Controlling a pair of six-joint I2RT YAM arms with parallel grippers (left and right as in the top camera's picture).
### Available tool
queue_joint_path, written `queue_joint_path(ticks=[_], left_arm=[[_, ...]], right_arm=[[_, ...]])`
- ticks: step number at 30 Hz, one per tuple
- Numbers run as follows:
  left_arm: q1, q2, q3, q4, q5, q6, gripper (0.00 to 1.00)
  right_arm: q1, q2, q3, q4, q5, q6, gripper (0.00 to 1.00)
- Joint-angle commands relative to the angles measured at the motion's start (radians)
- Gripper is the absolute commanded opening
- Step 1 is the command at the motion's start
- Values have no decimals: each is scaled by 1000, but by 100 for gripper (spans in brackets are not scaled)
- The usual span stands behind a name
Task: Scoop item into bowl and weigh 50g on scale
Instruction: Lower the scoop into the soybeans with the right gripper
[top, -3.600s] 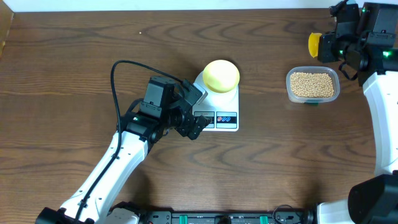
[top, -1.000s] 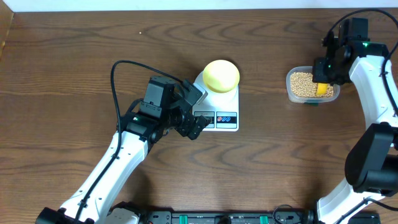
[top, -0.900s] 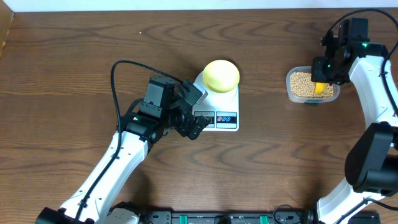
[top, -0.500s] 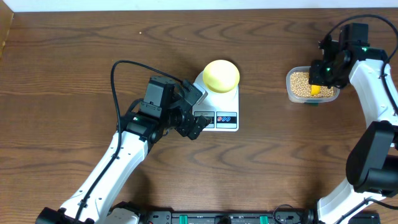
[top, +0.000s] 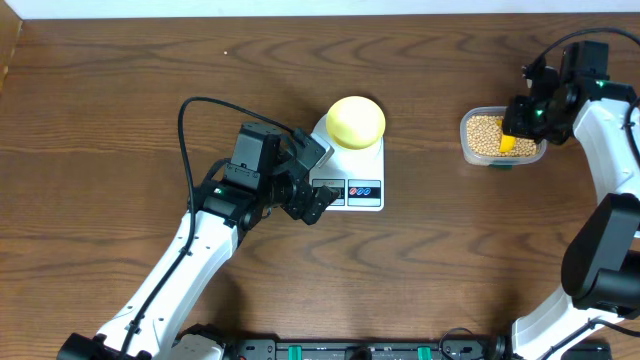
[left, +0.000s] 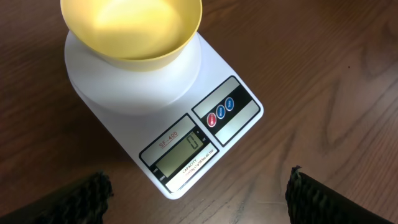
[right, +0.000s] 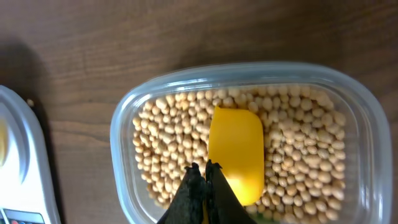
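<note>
The pale yellow bowl stands on the white scale; in the left wrist view the bowl looks empty and the scale display reads 0. Beige beans fill a clear tub at the right. My right gripper is shut on a bright yellow scoop, whose cup rests among the beans with my fingertips closed on its handle. My left gripper is open, its fingers spread just in front of the scale.
Dark wood table all round. The left arm's black cable loops over the table left of the scale. The tub's rim stands a little right of the scale's edge.
The right arm brought the scoop from the far right corner down into the tub and has dragged it a little through the beans. The left arm has not moved.
</note>
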Motion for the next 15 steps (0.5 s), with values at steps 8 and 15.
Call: queue_joint_path(ticks=[8,15], left_arm=[[4,8,-8,-3,16,16,92],[4,8,-8,-3,16,16,92]], right_arm=[[-38,14,-108,45,-126,-4,1],[-55,14,-121,45,-126,-4,1]])
